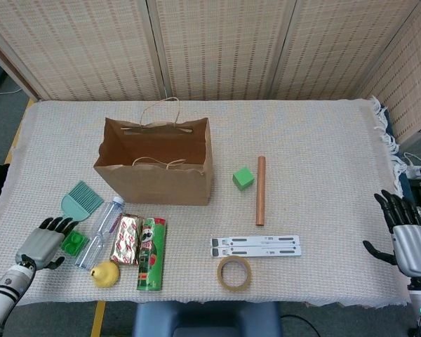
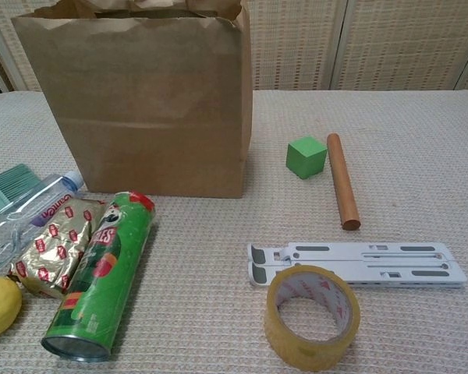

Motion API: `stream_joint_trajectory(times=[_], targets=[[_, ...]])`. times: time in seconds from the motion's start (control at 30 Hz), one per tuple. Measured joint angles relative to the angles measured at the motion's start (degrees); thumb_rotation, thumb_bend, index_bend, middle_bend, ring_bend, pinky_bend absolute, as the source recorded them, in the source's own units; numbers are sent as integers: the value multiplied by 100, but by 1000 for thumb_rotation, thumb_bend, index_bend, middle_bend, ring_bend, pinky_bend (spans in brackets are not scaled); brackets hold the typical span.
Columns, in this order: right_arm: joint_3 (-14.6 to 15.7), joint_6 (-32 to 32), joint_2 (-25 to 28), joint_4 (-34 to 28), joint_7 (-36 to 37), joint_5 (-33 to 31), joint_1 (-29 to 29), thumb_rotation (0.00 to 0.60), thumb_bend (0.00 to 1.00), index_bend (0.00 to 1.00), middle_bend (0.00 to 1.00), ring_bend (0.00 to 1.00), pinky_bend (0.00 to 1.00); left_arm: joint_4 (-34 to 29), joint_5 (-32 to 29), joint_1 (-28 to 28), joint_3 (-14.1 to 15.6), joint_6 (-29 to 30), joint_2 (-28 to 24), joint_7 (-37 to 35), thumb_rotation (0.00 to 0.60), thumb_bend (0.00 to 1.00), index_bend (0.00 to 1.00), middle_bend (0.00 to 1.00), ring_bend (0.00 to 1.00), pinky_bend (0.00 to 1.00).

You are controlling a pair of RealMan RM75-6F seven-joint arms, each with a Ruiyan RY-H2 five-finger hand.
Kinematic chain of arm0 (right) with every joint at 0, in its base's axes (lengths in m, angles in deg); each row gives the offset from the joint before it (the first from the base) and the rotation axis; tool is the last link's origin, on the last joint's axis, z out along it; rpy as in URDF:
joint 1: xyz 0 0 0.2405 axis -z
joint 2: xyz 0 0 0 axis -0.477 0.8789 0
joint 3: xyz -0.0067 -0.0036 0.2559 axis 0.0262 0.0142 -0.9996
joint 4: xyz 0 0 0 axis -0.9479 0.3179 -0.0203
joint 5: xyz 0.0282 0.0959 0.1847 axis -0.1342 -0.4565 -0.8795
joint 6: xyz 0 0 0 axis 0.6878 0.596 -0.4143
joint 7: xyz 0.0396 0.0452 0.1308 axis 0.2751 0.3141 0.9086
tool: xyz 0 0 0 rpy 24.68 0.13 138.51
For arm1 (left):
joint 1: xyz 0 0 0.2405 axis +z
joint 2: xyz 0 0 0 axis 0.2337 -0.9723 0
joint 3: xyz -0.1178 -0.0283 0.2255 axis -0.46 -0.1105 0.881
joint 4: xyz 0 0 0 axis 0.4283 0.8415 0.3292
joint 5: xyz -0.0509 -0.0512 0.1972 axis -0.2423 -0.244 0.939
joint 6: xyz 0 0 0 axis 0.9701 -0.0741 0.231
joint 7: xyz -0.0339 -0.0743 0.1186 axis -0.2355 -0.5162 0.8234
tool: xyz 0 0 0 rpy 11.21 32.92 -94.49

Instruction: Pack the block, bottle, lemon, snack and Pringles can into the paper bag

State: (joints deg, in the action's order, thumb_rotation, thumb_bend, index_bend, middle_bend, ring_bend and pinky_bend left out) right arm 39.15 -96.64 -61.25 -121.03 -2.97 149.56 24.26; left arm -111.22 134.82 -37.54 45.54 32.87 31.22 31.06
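Left hand [image 1: 43, 243] beside table [image 1: 323, 140] edge

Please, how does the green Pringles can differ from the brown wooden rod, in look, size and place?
The green Pringles can is printed and much thicker; the brown wooden rod is plain and thin. The can lies left of centre in the head view, in front of the brown paper bag, touching the foil snack packet; the rod lies right of the bag, beside the green block. Both are cylinders lying flat on the table, pointing roughly front to back.
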Motion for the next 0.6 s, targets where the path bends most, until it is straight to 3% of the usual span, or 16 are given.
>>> stream_joint_trajectory(times=[0.47, 0.53, 0.6], targets=[[10, 76, 63, -61, 88, -37, -17, 600, 92, 0, 0, 0, 33, 289, -569, -344, 97, -227, 585, 581, 600, 344, 0, 0, 0, 92], [13, 89, 69, -66, 93, -42, -18, 600, 92, 0, 0, 0, 33, 380, -631, -374, 118, -235, 654, 635, 600, 359, 25, 0, 5, 146], [17, 109, 80, -75, 96, -48, -22, 600, 92, 0, 0, 0, 33, 476, -699, -398, 141, -231, 721, 697, 600, 399, 140, 46, 74, 277]])
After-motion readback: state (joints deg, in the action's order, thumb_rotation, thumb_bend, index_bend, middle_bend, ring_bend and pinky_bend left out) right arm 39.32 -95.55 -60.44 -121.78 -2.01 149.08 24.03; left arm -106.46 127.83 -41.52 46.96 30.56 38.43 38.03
